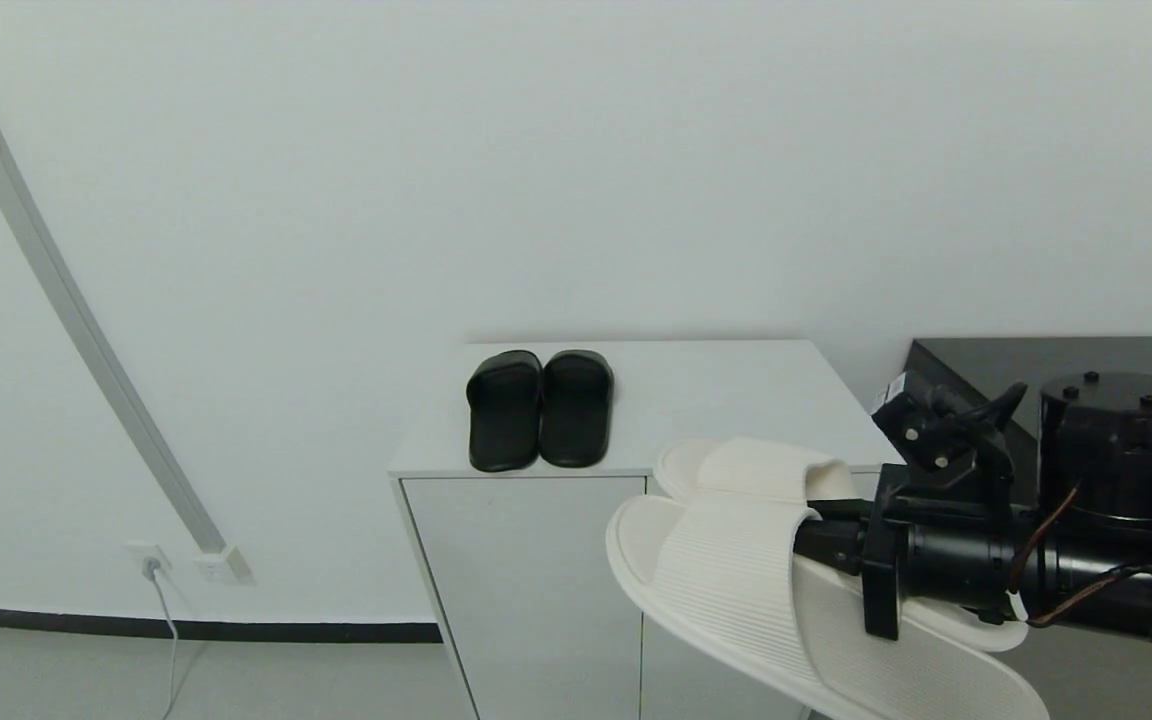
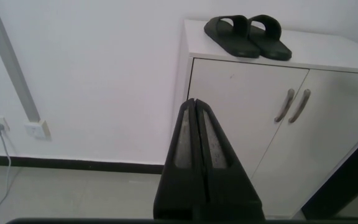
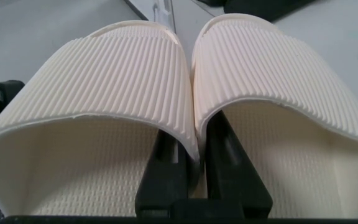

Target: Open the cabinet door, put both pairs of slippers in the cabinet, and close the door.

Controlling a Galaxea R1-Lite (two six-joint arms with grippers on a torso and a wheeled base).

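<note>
A pair of black slippers (image 1: 539, 408) (image 2: 248, 36) lies side by side on top of the white cabinet (image 1: 526, 580) (image 2: 247, 112). Its two doors are closed, and their handles (image 2: 293, 106) meet at the middle. My right gripper (image 1: 816, 540) (image 3: 194, 162) is shut on a pair of white ribbed slippers (image 1: 736, 560) (image 3: 129, 81). One finger sits inside each slipper, pinching the adjoining straps, and the pair hangs in front of the cabinet's right door. My left gripper (image 2: 194, 106) is shut and holds nothing, low and to the left of the cabinet.
A wall socket (image 1: 146, 555) with a plugged cable and a slanting grey conduit (image 1: 66, 290) are on the wall at the left. A dark surface (image 1: 1036, 355) stands to the right of the cabinet. Open floor lies left of the cabinet.
</note>
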